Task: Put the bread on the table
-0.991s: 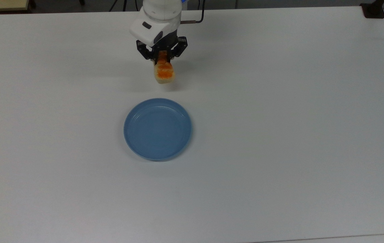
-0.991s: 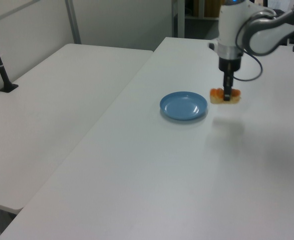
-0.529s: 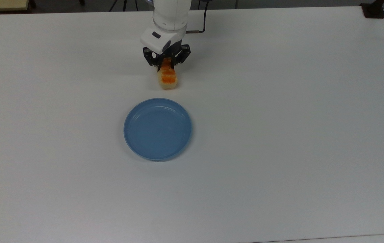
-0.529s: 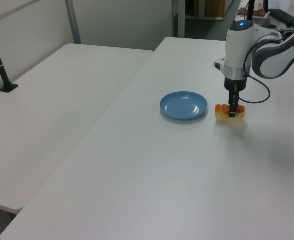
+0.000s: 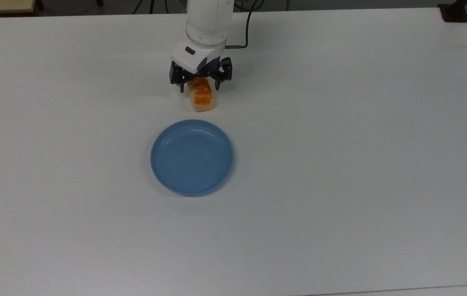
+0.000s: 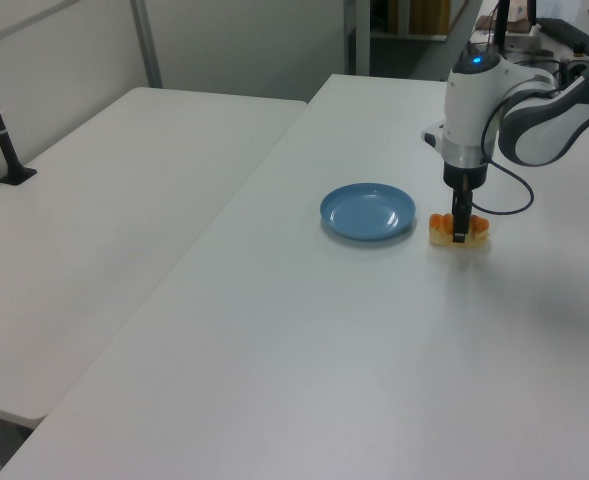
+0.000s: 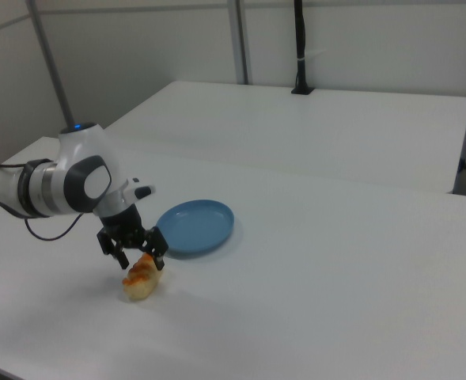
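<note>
Bread (image 5: 202, 98), a small orange-topped beige loaf, lies on the white table (image 5: 360, 144) beside the round blue plate (image 5: 192, 157), apparently untouched between the black gripper's (image 5: 199, 87) spread fingers.

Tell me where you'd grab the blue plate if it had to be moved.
Probably by the raised rim of the blue plate, one finger inside and one outside, coming from above. It lies flat on the table, too wide to span, and its bread-free edges stand open.

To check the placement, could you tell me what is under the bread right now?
The bread lies on the bare white table, apart from the blue plate. Its far end is covered by the open gripper, so the contact there cannot be seen.
</note>
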Available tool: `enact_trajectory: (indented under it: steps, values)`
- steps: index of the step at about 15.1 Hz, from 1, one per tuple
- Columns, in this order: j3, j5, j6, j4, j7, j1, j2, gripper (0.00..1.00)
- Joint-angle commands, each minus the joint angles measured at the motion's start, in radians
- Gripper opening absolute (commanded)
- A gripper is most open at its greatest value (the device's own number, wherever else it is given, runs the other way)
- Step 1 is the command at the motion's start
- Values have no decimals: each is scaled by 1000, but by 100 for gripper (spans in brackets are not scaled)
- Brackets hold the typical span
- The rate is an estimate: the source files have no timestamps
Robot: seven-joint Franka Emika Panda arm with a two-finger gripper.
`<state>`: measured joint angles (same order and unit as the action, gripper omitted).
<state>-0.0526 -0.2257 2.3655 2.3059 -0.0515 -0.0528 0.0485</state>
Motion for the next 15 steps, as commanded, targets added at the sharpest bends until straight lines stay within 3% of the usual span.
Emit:
enact_trajectory:
  steps: [1,7,11,15]
  values:
    - [0,-11,-170,-144,-56,-12,-15,100]
    - [-1,115,-555,-511,-59,-45,-7,100]
    - [0,155,-696,-638,-57,-42,-16,100]
    - [13,157,-738,-671,-57,-41,-24,100]
